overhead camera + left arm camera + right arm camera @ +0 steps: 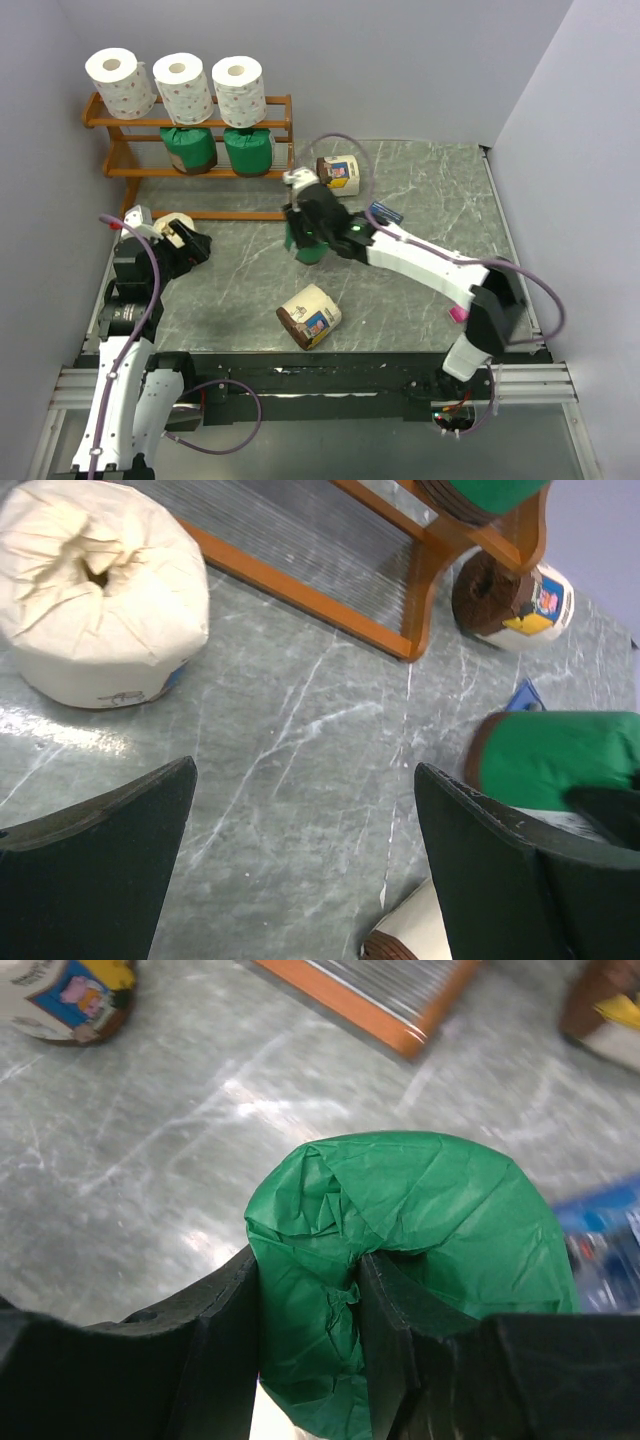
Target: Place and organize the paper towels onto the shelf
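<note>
The shelf stands at the back left, with three white paper towels on its top tier and two green ones on the middle tier. My right gripper is shut on a third green roll, one finger in its crumpled end and one outside, near the table's middle. My left gripper hovers open over bare table. Beside it stands a cream-wrapped roll, also seen from above. Two more cream-and-brown rolls lie on the table, one near the shelf's right end and one at the front.
A flat dark-blue packet lies right of the held roll. A small pink item shows beside the right arm. The shelf's bottom rail runs just beyond the left gripper. Grey walls close in the table on the left, back and right.
</note>
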Available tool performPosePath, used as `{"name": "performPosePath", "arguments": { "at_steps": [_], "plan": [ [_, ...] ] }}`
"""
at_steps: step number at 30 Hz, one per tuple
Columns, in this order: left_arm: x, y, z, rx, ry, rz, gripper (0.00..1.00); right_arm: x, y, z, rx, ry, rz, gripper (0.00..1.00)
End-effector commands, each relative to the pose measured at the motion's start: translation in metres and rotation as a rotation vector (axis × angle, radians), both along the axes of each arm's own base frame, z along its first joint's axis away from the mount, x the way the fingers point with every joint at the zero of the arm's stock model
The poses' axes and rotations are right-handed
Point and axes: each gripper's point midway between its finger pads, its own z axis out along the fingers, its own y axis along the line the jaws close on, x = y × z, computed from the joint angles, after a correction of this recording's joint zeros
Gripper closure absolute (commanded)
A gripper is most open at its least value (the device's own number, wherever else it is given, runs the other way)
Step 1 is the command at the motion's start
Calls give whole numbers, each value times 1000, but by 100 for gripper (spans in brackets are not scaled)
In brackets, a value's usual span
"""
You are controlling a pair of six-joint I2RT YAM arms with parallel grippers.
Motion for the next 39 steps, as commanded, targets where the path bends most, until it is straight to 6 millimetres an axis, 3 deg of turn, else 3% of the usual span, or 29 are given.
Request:
{"name": "performPosePath", "arguments": {
  "at_steps": [1,2,3,5,6,9,15,19,23,28,29,31,32,33,34,35,36,37,38,39],
  "plan": [
    [-3,14,27,-2,-66,92,4,23,60,29,-9,-142,54,63],
    [-5,19,29,3,-72,121,4,25,76,45,11,-170,69,63],
    [-7,21,32,4,-86,135,4,28,87,22,-31,-146,76,63],
    [-9,28,34,4,-96,180,4,27,101,20,-35,-143,95,63],
    [-11,31,36,5,-101,194,3,22,111,5,-53,-125,113,63],
    [-15,35,40,-1,-118,229,4,8,128,-12,-40,-105,141,61],
    [-16,39,40,-4,-119,252,4,-4,142,-47,-83,-75,168,59],
    [-14,38,38,-3,-106,246,4,-6,144,-51,-97,-60,181,49],
    [-11,36,36,-2,-94,234,4,-9,144,-33,-80,-76,204,40],
    [-8,32,32,-2,-83,207,4,-16,133,10,-30,-125,212,32],
    [-8,28,32,-8,-83,185,3,-17,128,9,-34,-121,212,32],
    [-6,23,30,-12,-73,157,3,-22,119,29,-5,-140,210,31],
    [-5,19,29,-18,-69,131,3,-25,113,26,-12,-137,209,31],
    [-2,16,28,-18,-61,113,2,-28,106,43,14,-155,206,31],
    [0,12,29,-17,-67,86,2,-30,102,47,19,-161,205,31],
    [1,6,27,-27,-56,54,1,-34,94,41,7,-155,203,31],
    [2,-7,26,-54,-39,-17,1,-37,86,57,36,-176,198,31],
    [4,-13,25,-71,-31,-45,2,-39,81,59,43,-179,194,31],
    [5,-19,22,-93,-22,-75,3,-44,72,49,26,-164,192,31],
    [8,-27,15,-119,9,-115,3,-47,63,64,58,-185,184,31]
  ]
}}
